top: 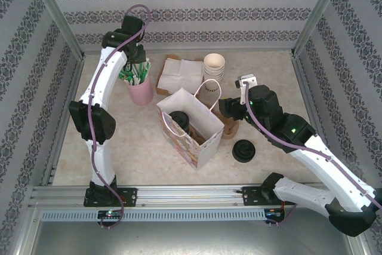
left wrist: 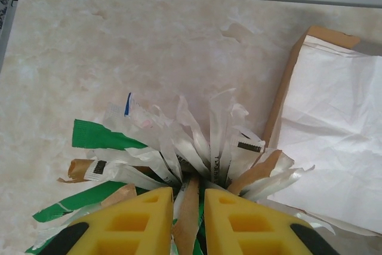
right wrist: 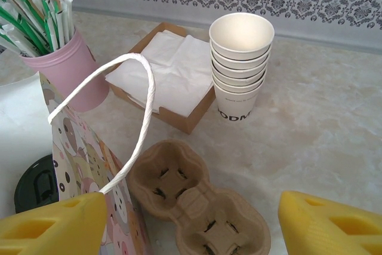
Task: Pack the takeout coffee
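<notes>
The takeout coffee [top: 179, 120] stands upright inside the open patterned paper bag [top: 200, 141] in the middle of the table; its black lid [right wrist: 34, 184] shows at the left edge of the right wrist view. My right gripper [top: 230, 110] hovers just right of the bag, jaws wide open and empty, above a brown pulp cup carrier [right wrist: 197, 201]. The bag's white cord handle [right wrist: 143, 106] arches beside its left finger. My left gripper [left wrist: 188, 194] is down in a pink cup [top: 141, 89] of sachets and sticks, its yellow fingers narrowed on a brown packet [left wrist: 187, 219].
A stack of lidless white cups [top: 213, 66] and a cardboard tray of white napkins [top: 179, 73] sit at the back. A loose black lid [top: 243, 150] lies right of the bag. The frame's posts and patterned walls enclose the table.
</notes>
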Available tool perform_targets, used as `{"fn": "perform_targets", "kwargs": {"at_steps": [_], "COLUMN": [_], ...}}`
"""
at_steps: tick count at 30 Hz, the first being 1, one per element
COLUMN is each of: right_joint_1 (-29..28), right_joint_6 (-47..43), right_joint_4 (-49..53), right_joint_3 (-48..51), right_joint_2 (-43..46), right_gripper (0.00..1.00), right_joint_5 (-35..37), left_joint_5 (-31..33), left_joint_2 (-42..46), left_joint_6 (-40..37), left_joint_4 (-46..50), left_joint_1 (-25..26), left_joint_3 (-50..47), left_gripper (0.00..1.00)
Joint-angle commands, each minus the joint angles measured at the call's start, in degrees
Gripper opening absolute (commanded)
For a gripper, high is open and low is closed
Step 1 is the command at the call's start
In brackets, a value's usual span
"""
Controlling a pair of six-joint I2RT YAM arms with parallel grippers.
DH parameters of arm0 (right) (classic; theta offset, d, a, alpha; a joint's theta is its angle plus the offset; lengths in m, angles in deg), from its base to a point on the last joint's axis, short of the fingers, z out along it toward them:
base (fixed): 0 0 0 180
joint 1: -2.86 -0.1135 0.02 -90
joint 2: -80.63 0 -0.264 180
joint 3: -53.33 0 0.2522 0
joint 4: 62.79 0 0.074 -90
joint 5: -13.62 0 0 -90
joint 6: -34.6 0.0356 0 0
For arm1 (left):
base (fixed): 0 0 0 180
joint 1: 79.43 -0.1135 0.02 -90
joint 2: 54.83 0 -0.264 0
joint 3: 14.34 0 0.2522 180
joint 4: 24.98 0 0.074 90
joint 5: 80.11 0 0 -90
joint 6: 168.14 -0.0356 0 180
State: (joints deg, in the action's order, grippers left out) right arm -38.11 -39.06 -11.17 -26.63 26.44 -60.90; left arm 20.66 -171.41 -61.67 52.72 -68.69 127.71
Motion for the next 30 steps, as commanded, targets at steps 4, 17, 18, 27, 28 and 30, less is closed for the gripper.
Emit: {"fn": "perform_targets", "kwargs": {"at_steps": [4,17,18,27,28,30], "right_joint_1": [0.58,0.63,0.59,0.56,0.55,0.58], "right_joint_6": [0.27,0.09,0.08,0.23,0.27,0.27], "right_joint_4": [-0.95,-0.80,-0.86,-1.13,-1.07,-1.12], "right_joint_3": [0.05,0.20,0.23,0.43,0.41,0.43], "right_joint_2": [-0.30,-0.09,-0.12,-0.11,-0.12,-0.16], "right_gripper": [0.76,0.76,0.76,0.77,0.77,0.77], "right_joint_5": [-0.54,-0.31,-0.28,-0.46,-0.46,-0.46], "left_joint_5": [-1.59,-2.14,-1.98,-1.27,-1.34,-1.67], "left_joint_2": [-0.61,-1.11,-1.11,-1.20,-1.21,-1.29], "left_joint_6": [-0.39,-1.05,-1.21,-2.11,-2.14,-2.22], "left_joint_4": [2.29,4.12,4.35,5.85,5.85,5.85], "left_joint_1": [-0.64,-0.27,-0.15,0.36,0.46,0.54], "left_joint_3": [1.94,1.99,2.08,2.31,2.30,2.34], "left_gripper": [0.19,0.19,0.19,0.19,0.19,0.18]}}
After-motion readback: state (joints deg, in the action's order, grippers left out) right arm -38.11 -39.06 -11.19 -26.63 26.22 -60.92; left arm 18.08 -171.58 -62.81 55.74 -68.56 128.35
